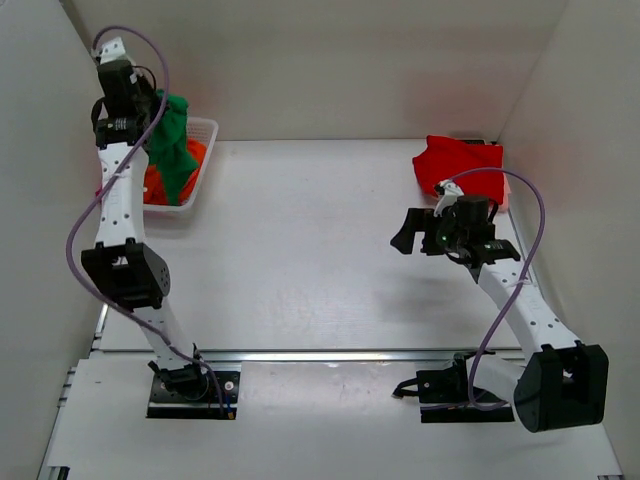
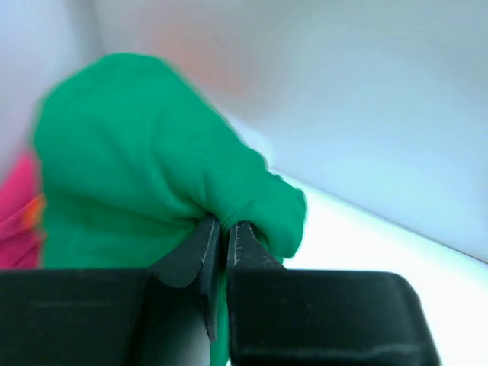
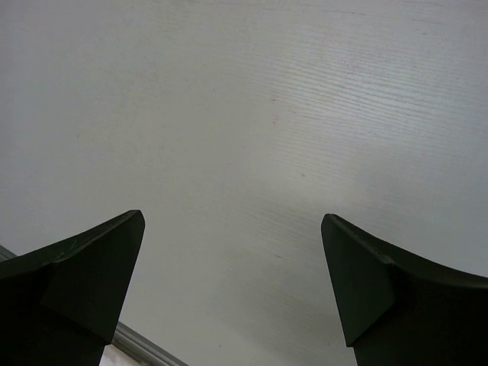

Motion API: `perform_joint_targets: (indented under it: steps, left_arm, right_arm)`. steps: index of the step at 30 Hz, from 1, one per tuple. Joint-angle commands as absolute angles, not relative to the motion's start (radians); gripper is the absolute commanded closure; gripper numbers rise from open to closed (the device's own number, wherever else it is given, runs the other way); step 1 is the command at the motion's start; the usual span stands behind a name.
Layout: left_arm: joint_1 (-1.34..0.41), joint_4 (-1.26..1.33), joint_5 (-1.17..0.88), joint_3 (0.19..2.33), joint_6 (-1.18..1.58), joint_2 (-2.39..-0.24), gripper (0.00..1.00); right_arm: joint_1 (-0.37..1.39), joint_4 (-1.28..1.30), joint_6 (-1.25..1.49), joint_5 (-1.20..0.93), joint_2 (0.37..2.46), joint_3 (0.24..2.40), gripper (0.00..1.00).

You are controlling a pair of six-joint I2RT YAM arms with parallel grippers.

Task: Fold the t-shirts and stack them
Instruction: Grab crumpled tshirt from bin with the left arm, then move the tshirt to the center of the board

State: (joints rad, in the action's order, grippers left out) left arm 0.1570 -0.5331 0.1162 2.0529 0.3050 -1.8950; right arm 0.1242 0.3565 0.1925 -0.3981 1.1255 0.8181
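My left gripper (image 2: 223,229) was clamped on the green t-shirt (image 1: 175,140), held above the basket (image 1: 206,128) at ten o'clock, perhaps trailing into it: the pick-up step. My right gripper (image 3: 232,221) hung spread apart. Next: spreading the shirt flat on the tabletop (image 1: 300,250).

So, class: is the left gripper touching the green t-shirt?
Touching. The left wrist view shows the left gripper shut, pinching a fold of the green t-shirt.

A pale white surface (image 1: 320,250) fills the middle, boxed in by plain white walls: a back wall (image 1: 330,60), a left wall (image 1: 30,250) and a right wall (image 1: 590,140). A metal rail (image 1: 340,355) runs along the near edge. The light is soft and even, and shadows are faint.
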Motion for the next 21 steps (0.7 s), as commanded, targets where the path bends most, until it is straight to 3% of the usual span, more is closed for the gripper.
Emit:
perform_joint_targets:
  steps: [1,3,5,9,15,16,17,18,20,21]
  left_arm:
    - [0.016,-0.548,-0.172,2.162,0.312,-1.79,1.0]
    - [-0.109,-0.649,-0.128,2.27,0.226,-1.747,1.0]
    - [-0.216,-0.649,-0.089,2.244,0.225,-1.674,1.0]
    - [-0.112,-0.468,-0.36,1.943,0.498,-1.452,1.0]
    - [-0.126,-0.5,-0.351,1.651,0.521,-1.328,0.99]
    - [-0.126,-0.511,-0.357,1.591,0.526,-1.336,0.86]
    - [-0.127,-0.534,-0.38,1.557,0.519,-1.347,0.52]
    - [-0.129,-0.516,-0.438,1.477,0.515,-1.367,0.24]
    - [-0.132,-0.471,-0.558,1.299,0.547,-1.394,0.07]
    - [-0.126,-0.416,-0.596,1.245,0.558,-1.403,0.04]
  right_arm:
    - [0.135,0.29,0.224,-0.4,1.094,0.792,0.01]
    - [0.135,0.291,0.225,-0.391,1.069,0.779,0.01]
    - [0.143,0.299,0.222,-0.38,1.048,0.785,0.0]
    - [0.103,0.317,0.215,-0.39,0.98,0.781,0.01]
    - [0.045,0.354,0.199,-0.41,0.92,0.779,0.01]
    - [0.041,0.359,0.195,-0.407,0.914,0.781,0.01]
    - [0.041,0.36,0.198,-0.417,0.914,0.785,0.01]
    - [0.047,0.36,0.202,-0.419,0.913,0.778,0.01]
    - [0.067,0.354,0.21,-0.413,0.916,0.776,0.01]
    - [0.074,0.356,0.218,-0.413,0.913,0.769,0.01]
